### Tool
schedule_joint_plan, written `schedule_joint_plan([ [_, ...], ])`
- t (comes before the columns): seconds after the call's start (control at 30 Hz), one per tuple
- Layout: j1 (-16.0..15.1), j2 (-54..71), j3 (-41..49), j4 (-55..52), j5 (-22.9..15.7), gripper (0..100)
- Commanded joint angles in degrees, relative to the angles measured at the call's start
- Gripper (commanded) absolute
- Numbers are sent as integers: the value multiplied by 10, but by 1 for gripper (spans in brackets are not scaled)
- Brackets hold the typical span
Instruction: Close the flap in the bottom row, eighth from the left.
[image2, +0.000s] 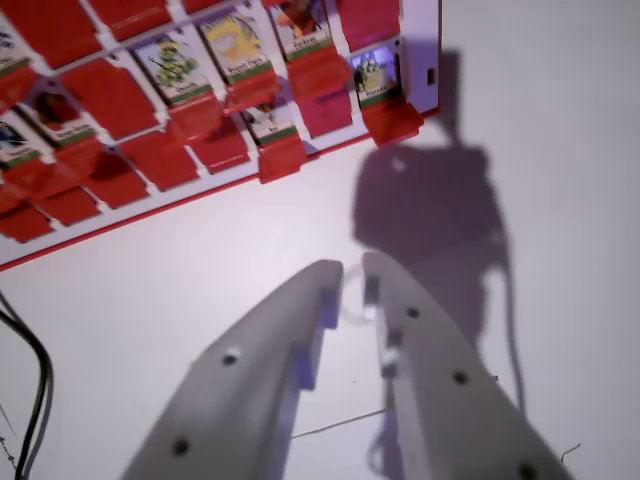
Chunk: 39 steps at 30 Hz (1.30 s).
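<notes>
Grey plastic gripper (352, 268) narrow, nearly closed, empty, over white table (200, 290). Target open red flap (281, 158) at red board (150, 120) lower edge, ahead, slightly toward wrist view's left.

White table (200, 280), smooth and matte, fills most of the wrist view. A red game board (190, 110) with rows of hinged flaps and picture cards lies on it, across the upper left. A black cable (38, 385) runs along the left edge. A thin pale line, perhaps a scratch or thread (340, 422), crosses low centre.
</notes>
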<state>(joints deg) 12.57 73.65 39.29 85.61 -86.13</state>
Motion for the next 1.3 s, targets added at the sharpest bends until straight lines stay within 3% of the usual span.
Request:
schedule_joint_plan([
  [0.0, 8, -17, -65, 7, -7, 2],
  [0.3, 26, -127, -113, 4, -8, 2],
  [1.27, 42, -359, -251, -41, -4, 2],
])
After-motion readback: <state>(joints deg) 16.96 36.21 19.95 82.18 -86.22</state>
